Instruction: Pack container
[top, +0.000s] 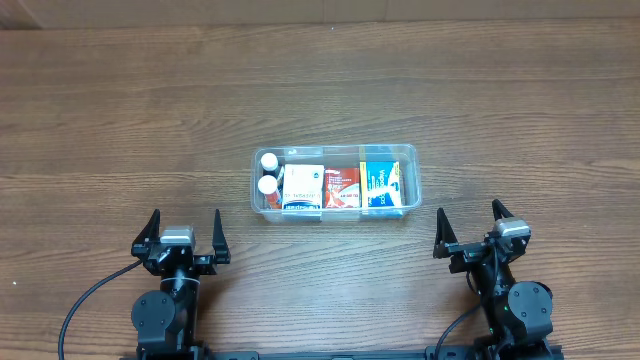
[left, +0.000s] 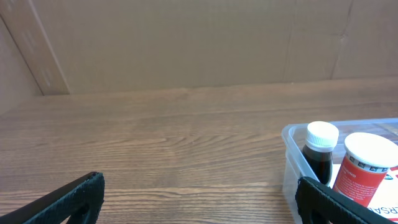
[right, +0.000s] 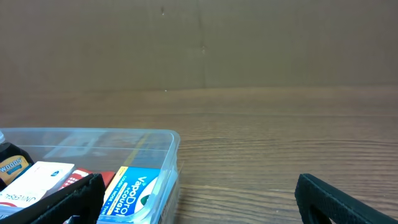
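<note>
The clear plastic container (top: 412, 152) sits at the table's centre. Inside stand two small white-capped bottles (top: 268, 160) at its left end, then a white box (top: 303, 187), a red box (top: 341, 187) and a blue box (top: 380, 186). My left gripper (top: 186, 230) rests open near the front edge, left of the container, nothing between its fingers. My right gripper (top: 470, 226) is open too, near the front edge, right of the container. The left wrist view shows the container (left: 292, 163) and bottles (left: 320, 155) at right. In the right wrist view, the container's (right: 171, 146) blue box (right: 130, 193) lies at left.
Brown wood-grain table all round the container. A plain brown wall rises behind the table in both wrist views. Black cables trail from each arm base at the front edge.
</note>
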